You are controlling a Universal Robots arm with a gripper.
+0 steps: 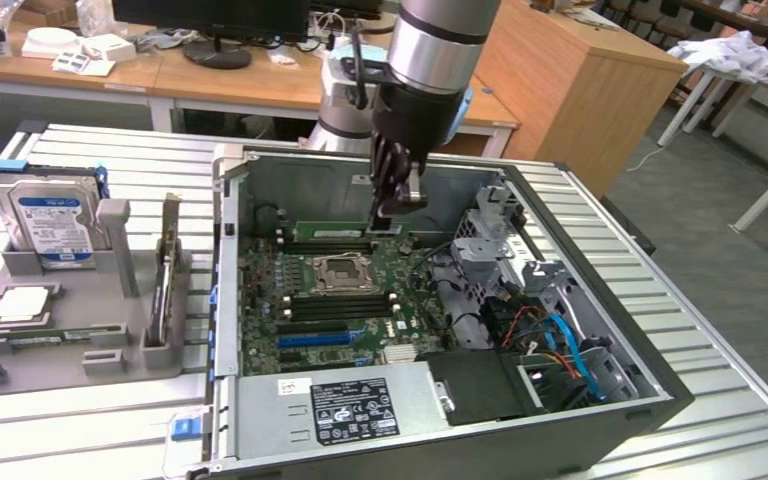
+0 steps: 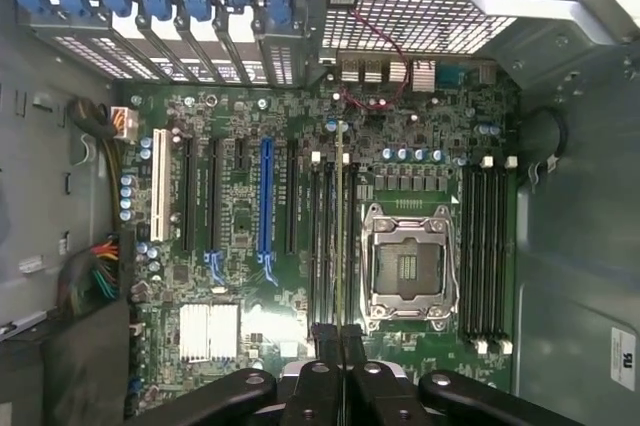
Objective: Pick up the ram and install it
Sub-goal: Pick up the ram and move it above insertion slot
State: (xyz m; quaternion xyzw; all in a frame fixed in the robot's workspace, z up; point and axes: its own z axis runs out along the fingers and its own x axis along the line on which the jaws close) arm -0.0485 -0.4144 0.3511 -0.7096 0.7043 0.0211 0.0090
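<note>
I see my end effector [image 1: 387, 218] inside the open computer case [image 1: 228, 300], clamped on the green ram [image 1: 331, 232] over the motherboard [image 1: 357, 320], hard drive [image 1: 51, 215] upright in a grey holder [image 1: 37, 330] on the desk [image 1: 91, 420]

Oblique exterior, overhead wrist, common motherboard [image 2: 230, 118]

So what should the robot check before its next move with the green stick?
1. Gripper shut on the ram: ok.
2. Ram running the same way as the black memory slots beside the CPU socket: ok.
3. Ram over one of those slots, not over the socket: ok.
4. Ram pushed all the way down into a slot: cannot tell.
5. White clips at the slot ends swung open: cannot tell.
6. Red wire away from the slots: ok.
</note>
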